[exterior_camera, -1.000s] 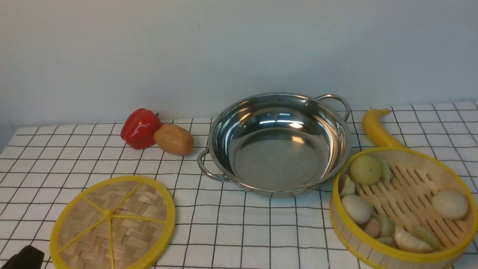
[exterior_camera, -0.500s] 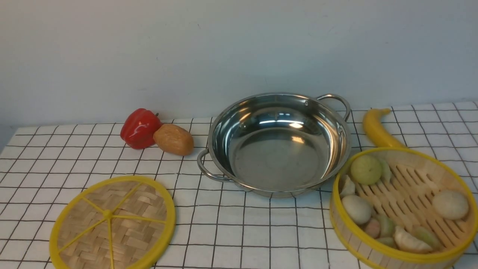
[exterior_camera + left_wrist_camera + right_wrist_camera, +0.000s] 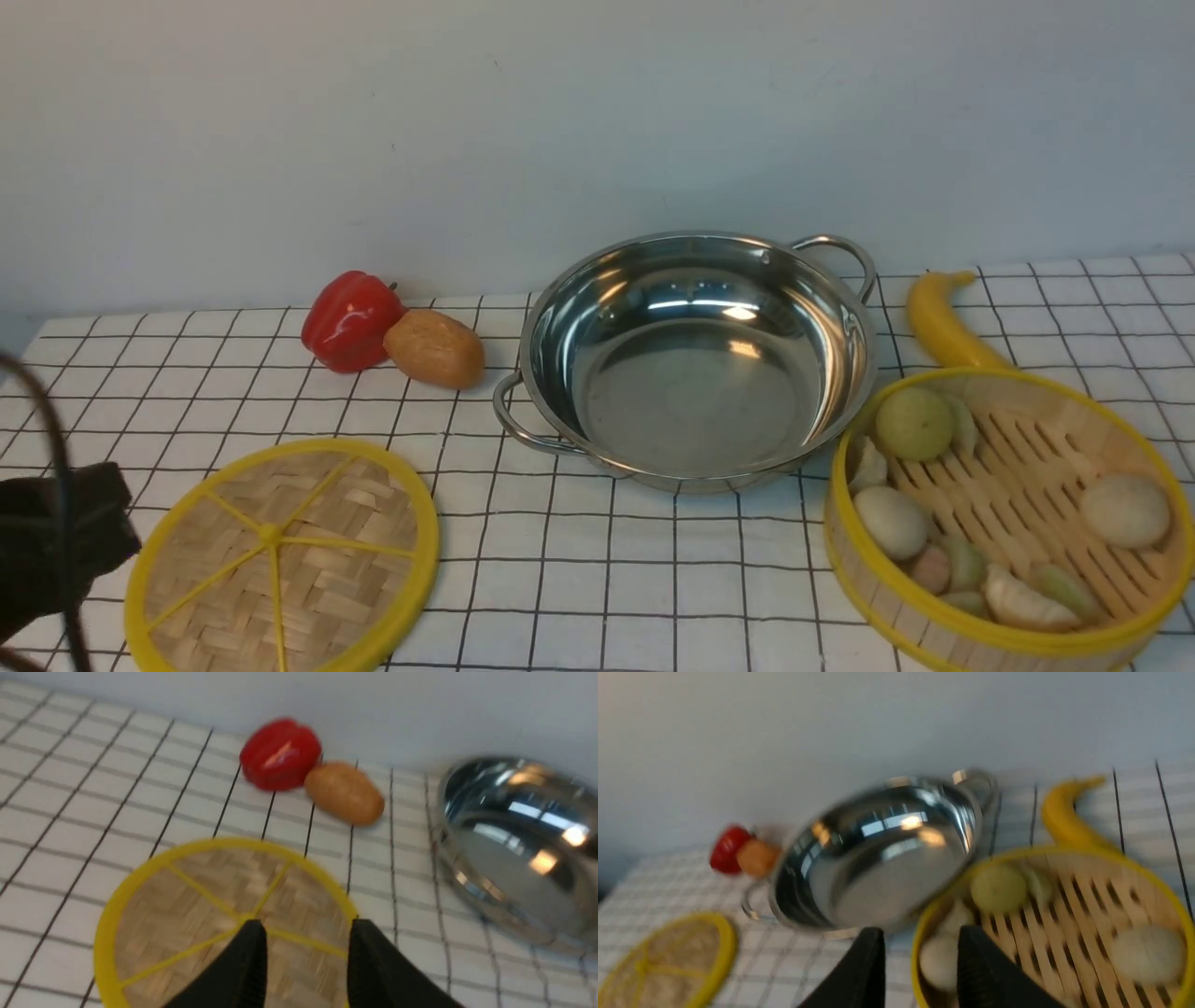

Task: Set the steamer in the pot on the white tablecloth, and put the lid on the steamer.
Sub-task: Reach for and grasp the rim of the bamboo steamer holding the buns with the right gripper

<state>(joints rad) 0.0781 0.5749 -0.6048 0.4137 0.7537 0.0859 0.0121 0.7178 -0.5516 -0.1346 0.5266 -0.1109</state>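
Since half a second ago our left arm (image 3: 56,541) has swung into the front view's lower left, just beside the lid's (image 3: 280,555) 9 o'clock edge, where nothing of it showed then; nothing on the white tablecloth (image 3: 597,579) has shifted. Our left gripper (image 3: 306,956) is spread and empty, its fingers over the near part of the lid

We judge that the coming move turns on the steamer (image 3: 1022,485), which has to go in first. It sits on the cloth at about 4 o'clock from the pot (image 3: 691,401), so the pot lies at roughly 10 o'clock from it. Their rims are just beside each other, and we cannot tell whether they touch. Our right gripper (image 3: 920,961), out of the front view, is the nearer one. Its wrist view shows it parted and empty, with the steamer's yellow rim close ahead of the fingers. Being round, the steamer has no long axis, so any stretch of wall would serve for a pinch

Buns and dumplings (image 3: 915,425) lie loose on its slats and could roll if we tilt it. A banana (image 3: 938,317) lies at the steamer's 12 o'clock, its lower end hidden behind the rim. A red pepper (image 3: 350,320) and a potato (image 3: 434,348), touching, sit at about the pot's 9 o'clock, off the short path we expect
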